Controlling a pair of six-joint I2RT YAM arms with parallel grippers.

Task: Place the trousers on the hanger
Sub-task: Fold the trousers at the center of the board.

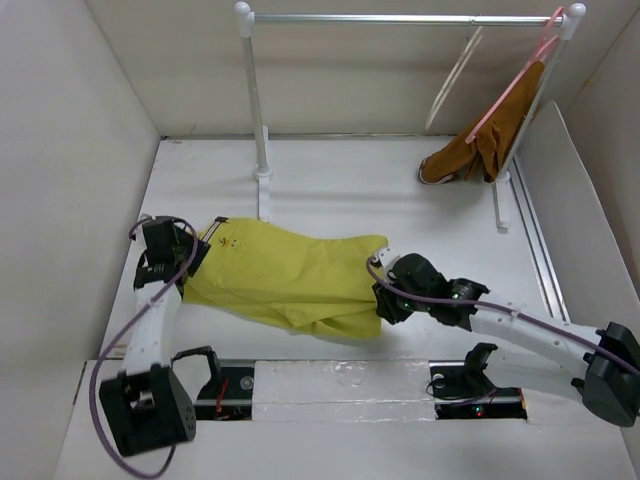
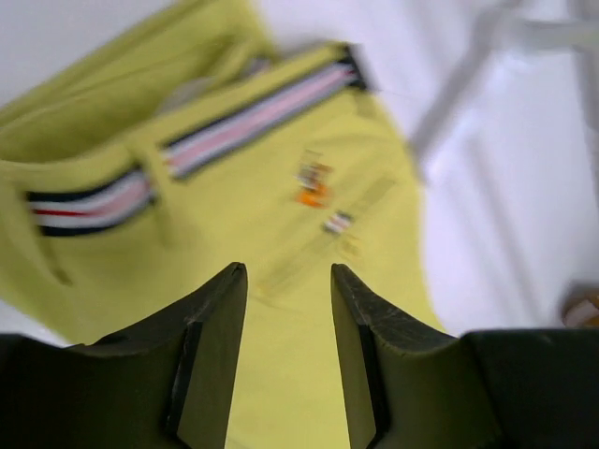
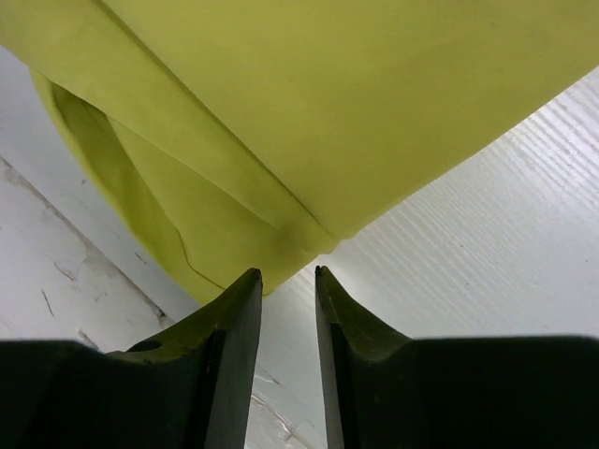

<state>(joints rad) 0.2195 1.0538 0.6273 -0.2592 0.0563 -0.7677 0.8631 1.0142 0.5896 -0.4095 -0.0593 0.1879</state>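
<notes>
**Operator:** What do we have nearest the arm bases?

**Technician:** The right gripper [image 3: 287,273] sits at the leg end. Its jaws are parted and empty, and the hem [image 3: 301,234] lies just beyond the tips. The left gripper [image 2: 285,271] hangs above the waistband [image 2: 187,154], jaws likewise apart and holding nothing.

**Operator:** Where are the trousers?

**Technician:** The trousers [image 1: 290,275] lie spread on the desk [image 1: 380,195] between both arms, waistband left and legs right. They are not yet lifted.

**Operator:** How do we take hold correctly?

**Technician:** In our judgement, each pair of jaws should close on a full fold through both layers, not a single edge. That way the garment rises level.

**Operator:** Where is the destination?

**Technician:** The hanger [image 1: 455,75] hangs from the rail [image 1: 400,18] at the far right. Beside it, the pink hanger [image 1: 510,95] carries the rust-brown garment [image 1: 470,155], which we leave alone.
</notes>
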